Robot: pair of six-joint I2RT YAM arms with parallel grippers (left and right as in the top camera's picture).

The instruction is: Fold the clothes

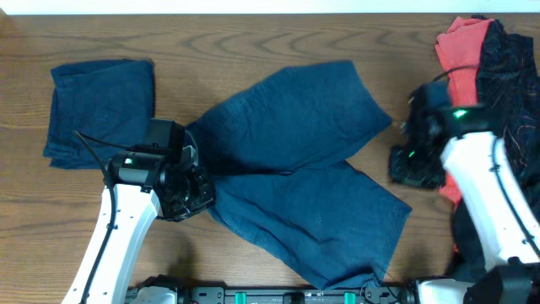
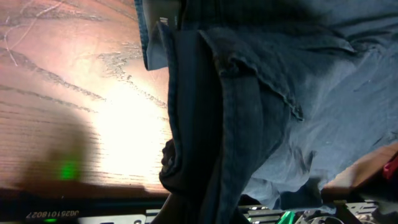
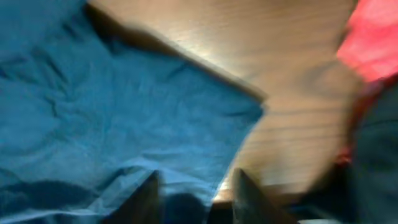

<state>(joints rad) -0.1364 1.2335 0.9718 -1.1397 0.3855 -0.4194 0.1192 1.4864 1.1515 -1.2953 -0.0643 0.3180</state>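
A pair of dark blue shorts (image 1: 304, 169) lies spread on the wooden table, legs pointing right. My left gripper (image 1: 192, 190) sits at the shorts' left end, the waistband. In the left wrist view a thick fold of the waistband (image 2: 249, 112) runs into the jaws (image 2: 186, 199), which are shut on it. My right gripper (image 1: 405, 165) hovers by the right edge of the shorts. In the blurred right wrist view its fingers (image 3: 196, 193) are open over the cloth's edge (image 3: 112, 118), holding nothing.
A folded dark blue garment (image 1: 101, 110) lies at the back left. A pile of red and dark clothes (image 1: 498, 59) fills the right side and also shows in the right wrist view (image 3: 373, 37). Bare wood (image 1: 253, 51) shows behind the shorts.
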